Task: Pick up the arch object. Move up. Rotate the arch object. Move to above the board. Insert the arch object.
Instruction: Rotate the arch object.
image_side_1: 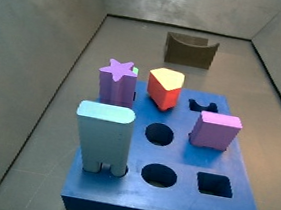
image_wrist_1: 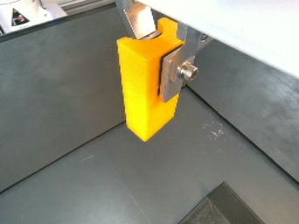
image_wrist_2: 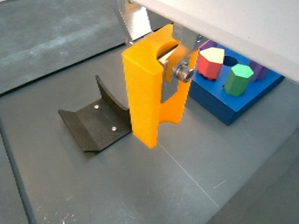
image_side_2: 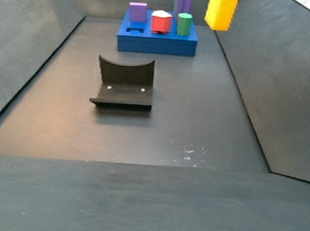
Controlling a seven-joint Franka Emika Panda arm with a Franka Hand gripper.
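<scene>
One arch object (image_wrist_2: 155, 94), yellow-orange, hangs upright above the floor, pinched near its top by the claw (image_wrist_2: 173, 70), lifted clear for rotating; right of it, the board (image_wrist_2: 237, 92) waits with blocks standing in its holes.

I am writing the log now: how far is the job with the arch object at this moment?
Done: the arch object is picked up and lifted, hanging clear of the floor in both wrist views. In hand: the end effector, shut on its upper part, holds it upright. Left: rotating, moving above the board and inserting; it is not over the board yet.
</scene>
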